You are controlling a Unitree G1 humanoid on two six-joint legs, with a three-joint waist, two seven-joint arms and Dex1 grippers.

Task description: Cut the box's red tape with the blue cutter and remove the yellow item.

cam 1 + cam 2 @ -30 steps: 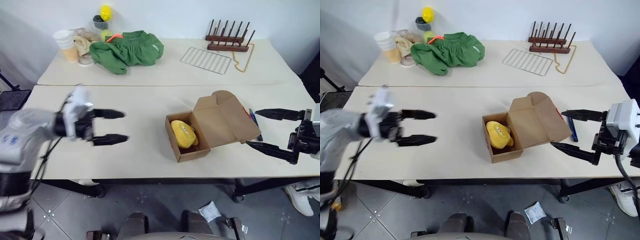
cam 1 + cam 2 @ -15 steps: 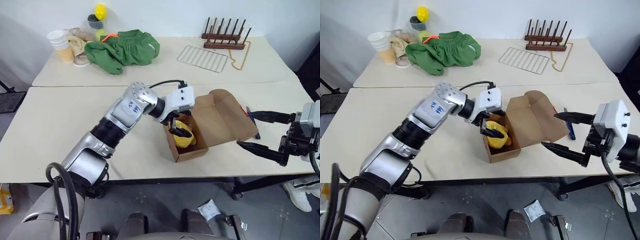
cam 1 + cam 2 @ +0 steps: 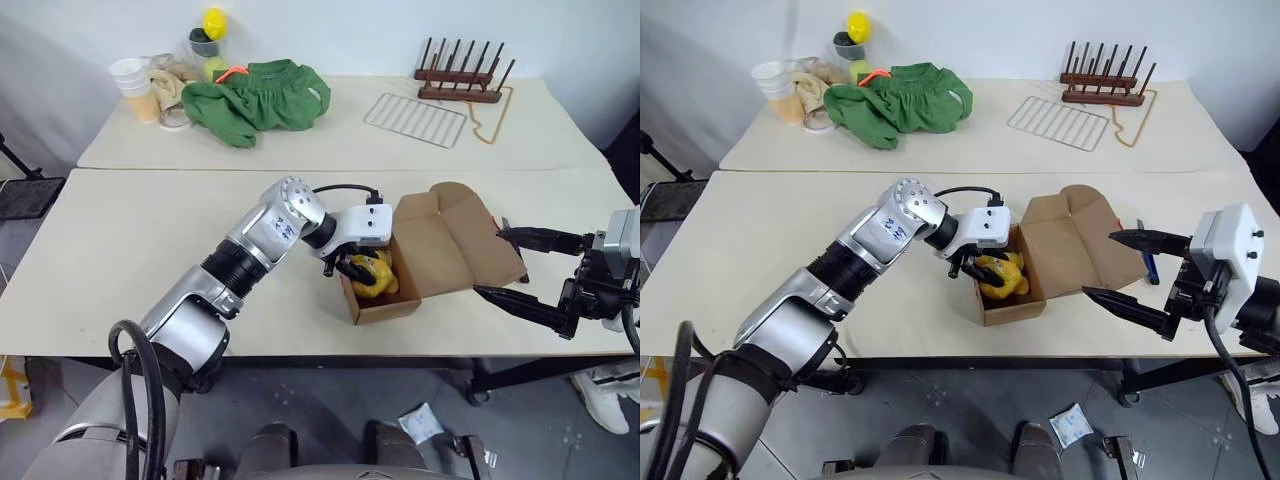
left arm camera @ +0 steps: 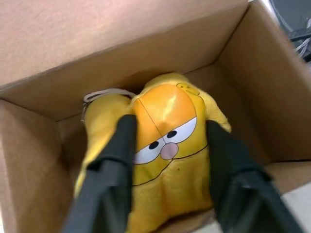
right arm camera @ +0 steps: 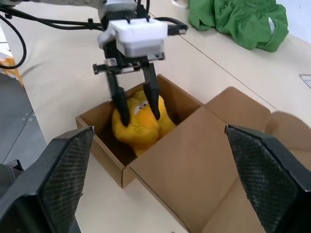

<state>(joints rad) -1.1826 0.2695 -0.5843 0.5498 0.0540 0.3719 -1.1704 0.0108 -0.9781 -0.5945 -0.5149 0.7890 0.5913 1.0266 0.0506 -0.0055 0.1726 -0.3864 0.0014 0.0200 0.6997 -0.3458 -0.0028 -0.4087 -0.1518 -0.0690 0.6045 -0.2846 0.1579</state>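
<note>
Brown corrugated card forms the box (image 3: 395, 290), which is seen right of centre in the head views, on the near table (image 3: 140, 240). Its lid is thrown back to the upper right, and its long axis is set on a slant, from lower right to upper left of the frame. Inside it, the yellow item (image 3: 372, 275) is seen, a plush toy whose orange face patch is turned up toward the left wrist camera, crown toward the back wall of the box.

The left gripper (image 3: 352, 268) is reached into the box from the left of the frame, pointing down and rightward. Its two black fingers (image 4: 119, 150) are pressed against the toy on either side of the face, so that the plush is pinched between them. Whether the toy is lifted off the floor of the box cannot be told.

The right gripper (image 3: 505, 267) is held at the right edge of the frame, just off the open lid, its fingers spread wide and closed on nothing. The blue cutter (image 3: 1149, 262) is partly seen behind it, lying on the table beside the lid, its long axis running near-vertical in the frame.
</note>
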